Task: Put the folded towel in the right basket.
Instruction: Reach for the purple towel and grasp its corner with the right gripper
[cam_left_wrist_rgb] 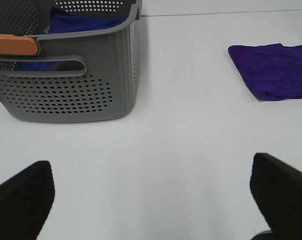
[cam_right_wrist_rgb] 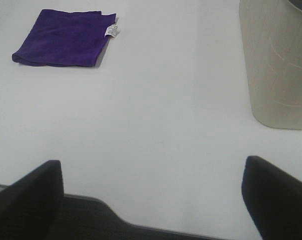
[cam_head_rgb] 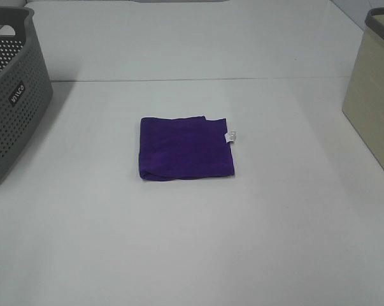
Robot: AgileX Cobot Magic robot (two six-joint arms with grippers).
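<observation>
A folded purple towel (cam_head_rgb: 186,148) with a small white tag lies flat in the middle of the white table. It also shows in the left wrist view (cam_left_wrist_rgb: 272,70) and in the right wrist view (cam_right_wrist_rgb: 63,37). The right basket (cam_head_rgb: 374,89) is beige and stands at the right edge of the table; it shows in the right wrist view (cam_right_wrist_rgb: 276,65) too. My left gripper (cam_left_wrist_rgb: 151,200) is open above bare table, well short of the towel. My right gripper (cam_right_wrist_rgb: 151,200) is open near the table's front edge, away from the towel and the basket. Neither arm shows in the exterior high view.
A grey perforated basket (cam_head_rgb: 10,95) stands at the left edge of the table. In the left wrist view it (cam_left_wrist_rgb: 70,75) holds blue cloth and has an orange piece on its rim. A seam runs across the table behind the towel.
</observation>
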